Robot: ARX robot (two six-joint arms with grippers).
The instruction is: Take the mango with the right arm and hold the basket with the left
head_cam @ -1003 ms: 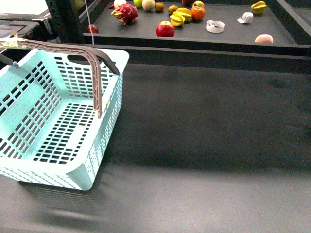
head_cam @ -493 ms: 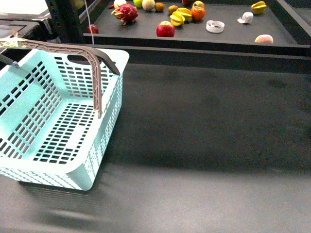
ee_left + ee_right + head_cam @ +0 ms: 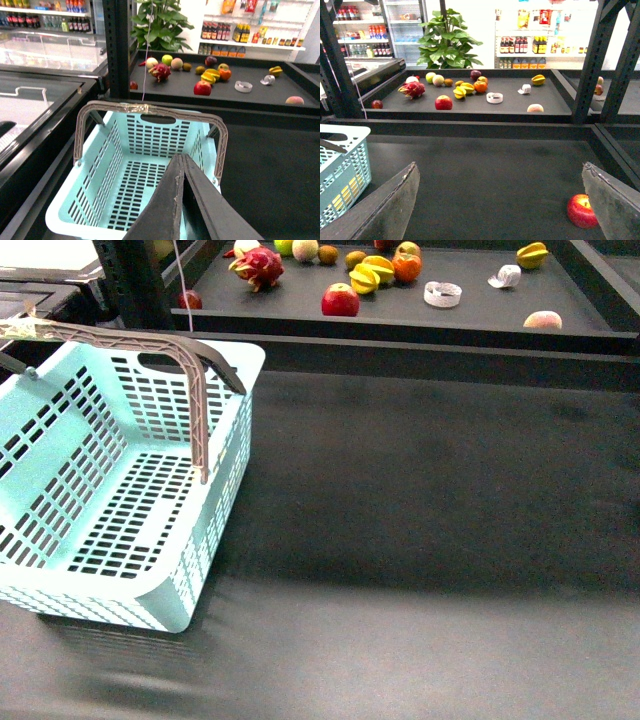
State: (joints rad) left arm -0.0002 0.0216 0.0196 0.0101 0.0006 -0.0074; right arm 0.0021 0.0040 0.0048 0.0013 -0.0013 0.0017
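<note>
R tool [image 3: 502, 200] spread wide, empty. Mango [image 3: 535, 108] sits well ahead of it on the far tray [image 3: 470, 116]. Smooth, prob slippery and bruisable imo, so I'd pinch across its middle. L tool [image 3: 180, 162] pressed together, holding nothing, just over the basket [image 3: 100, 200]. Light stiff plastic, take the handle [image 3: 150, 107].

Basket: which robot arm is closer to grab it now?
Left, most likely. Its gripper hangs right over the basket, fingers shut. The right gripper is open over bare table, with the basket off to its side.
</note>
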